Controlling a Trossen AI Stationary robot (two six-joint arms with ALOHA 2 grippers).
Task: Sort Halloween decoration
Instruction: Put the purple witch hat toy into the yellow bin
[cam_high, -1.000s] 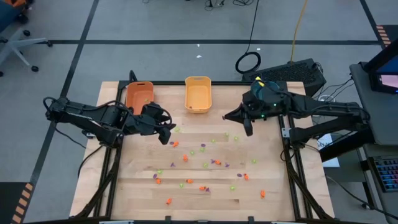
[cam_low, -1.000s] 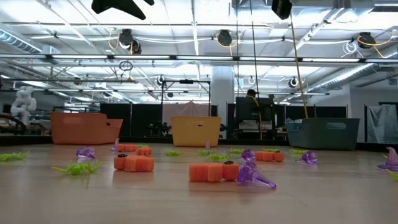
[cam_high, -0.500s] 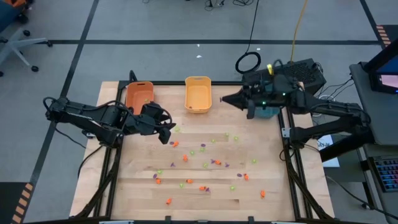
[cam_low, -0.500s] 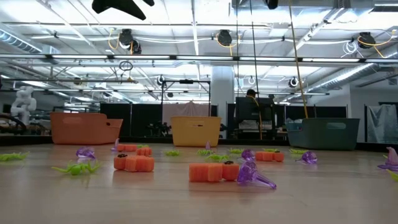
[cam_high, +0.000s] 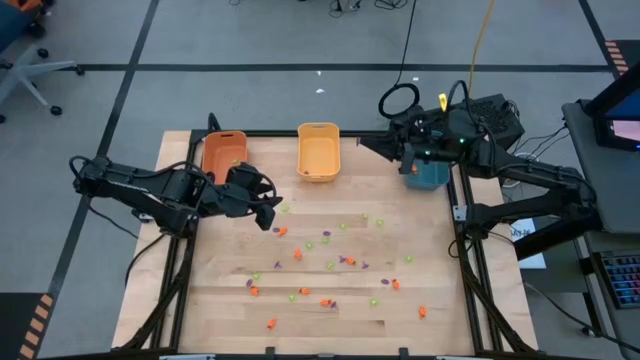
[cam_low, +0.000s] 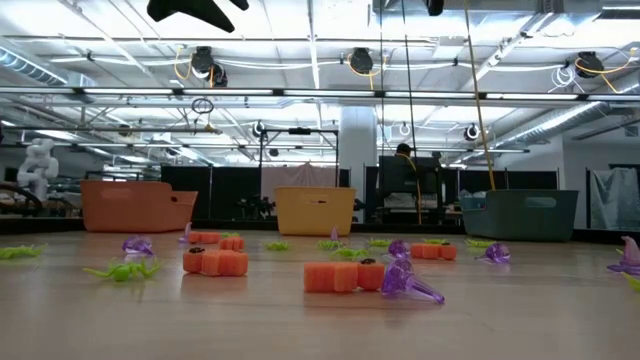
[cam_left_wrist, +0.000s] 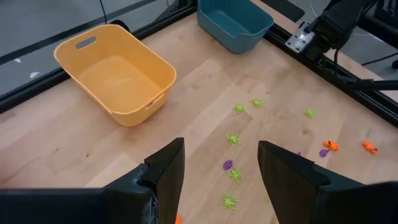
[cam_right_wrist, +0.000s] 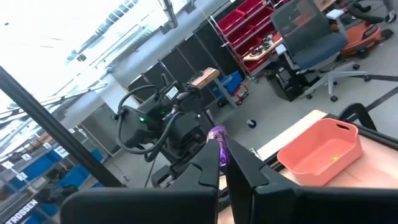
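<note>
Most clearly in the right wrist view is the catch of the right gripper (cam_right_wrist: 221, 155) seen: its fingers are pressed together on a small translucent purple trinket (cam_right_wrist: 218, 138), which stands out past the fingertips. In the high view this gripper (cam_high: 366, 143) is raised near the table's far edge, with the teal bin (cam_high: 430, 176) just behind it and partly hidden under the arm, and the yellow bin (cam_high: 318, 150) to one side; there the purple piece shows as a small speck at the fingertips.

The left gripper (cam_left_wrist: 219, 162) is shown by its wrist view with fingers spread and nothing between them. Beyond the fingertips lie thin, spidery light green trinkets (cam_left_wrist: 233, 138) on the bare wooden table (cam_left_wrist: 186, 106); farther off stand the smooth, rounded yellow bin with a slot handle and the teal bin. In the high view the orange bin (cam_high: 223, 153) is found just beside this gripper (cam_high: 272, 214).

From table height, blocky orange trinkets (cam_low: 343, 276) and a glassy, cone-shaped purple piece (cam_low: 405, 281) are seen scattered over the boards; the remaining decorations are spread across the table's middle.
</note>
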